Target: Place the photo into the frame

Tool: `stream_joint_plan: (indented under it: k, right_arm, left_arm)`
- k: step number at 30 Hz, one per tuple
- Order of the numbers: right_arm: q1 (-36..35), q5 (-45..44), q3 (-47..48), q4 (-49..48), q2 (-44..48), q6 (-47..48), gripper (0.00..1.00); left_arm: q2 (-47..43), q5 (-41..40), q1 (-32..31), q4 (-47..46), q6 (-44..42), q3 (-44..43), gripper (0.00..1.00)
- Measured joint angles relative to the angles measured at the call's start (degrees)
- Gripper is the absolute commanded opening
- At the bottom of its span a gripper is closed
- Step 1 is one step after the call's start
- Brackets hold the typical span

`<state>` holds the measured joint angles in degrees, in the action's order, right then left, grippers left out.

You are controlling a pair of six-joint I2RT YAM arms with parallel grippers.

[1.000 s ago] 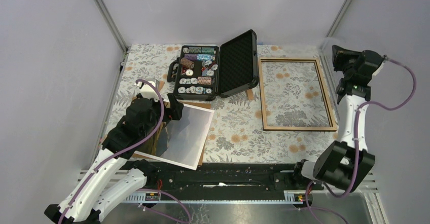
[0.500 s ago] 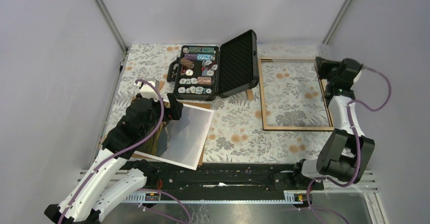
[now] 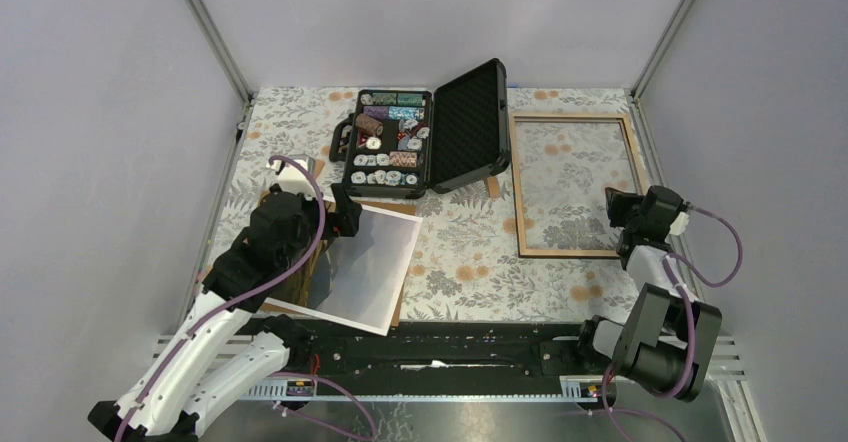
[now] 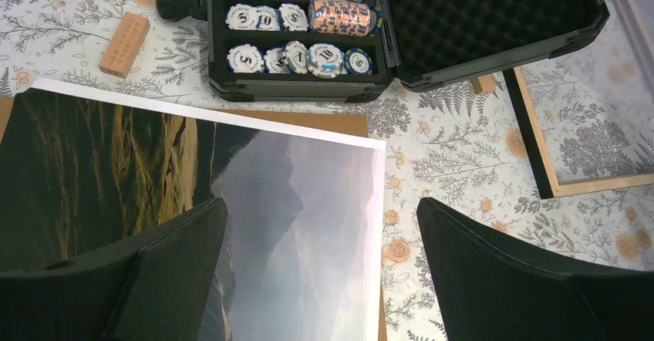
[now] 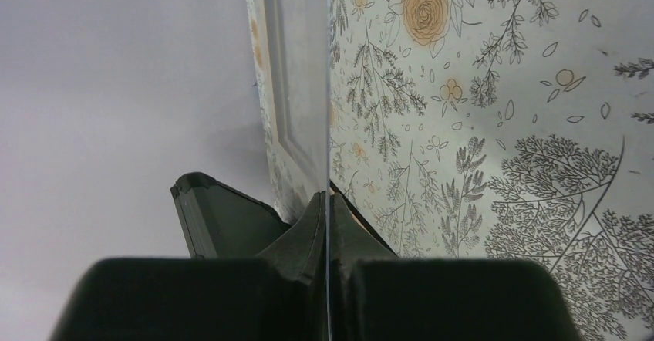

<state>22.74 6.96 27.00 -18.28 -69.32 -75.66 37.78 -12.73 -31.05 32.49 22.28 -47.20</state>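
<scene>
The photo (image 3: pixel 370 267), a dark mountain print with a white border, lies flat on the brown backing board (image 3: pixel 398 205) at the near left. It fills the lower left of the left wrist view (image 4: pixel 293 217). My left gripper (image 3: pixel 340 212) is open high above it (image 4: pixel 320 225), one finger over the print and the other over the tablecloth. The frame (image 3: pixel 518 182) lies flat at the right, light wood side up. My right gripper (image 3: pixel 612 205) is at its near right corner. In the right wrist view it (image 5: pixel 328 202) is shut on the frame's thin clear pane (image 5: pixel 327 86), seen edge-on.
An open black case of poker chips (image 3: pixel 400 142) stands at the back middle, its lid (image 3: pixel 470 122) leaning toward the frame. A wood block (image 4: pixel 123 44) lies left of the case and another (image 3: pixel 493 187) under the lid. A white object (image 3: pixel 290 170) sits behind my left arm.
My right arm has moved mostly straight down, to the frame's near right corner. The left arm and the photo have not moved.
</scene>
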Motion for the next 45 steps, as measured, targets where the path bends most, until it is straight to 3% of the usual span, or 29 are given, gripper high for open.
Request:
stream_joint_plan:
  k: [10, 32, 44, 45]
  right_arm:
    - [2.1, -0.5, -6.7, -0.2, 7.4, 2.9, 0.00]
    - [2.4, -2.1, -10.6, 1.6, 14.2, 3.8, 0.00]
    - [2.4, -1.9, -10.9, 1.3, 11.2, 3.8, 0.00]
    - [2.5, -1.8, -11.0, 1.0, 10.6, 3.8, 0.03]
  left_arm:
    - [1.3, 0.1, 0.0, 0.0, 0.0, 0.0, 0.99]
    - [1.4, 0.5, 0.0, 0.0, 0.0, 0.0, 0.99]
    - [1.3, 0.8, 0.0, 0.0, 0.0, 0.0, 0.99]
    - [1.3, 0.8, 0.0, 0.0, 0.0, 0.0, 0.99]
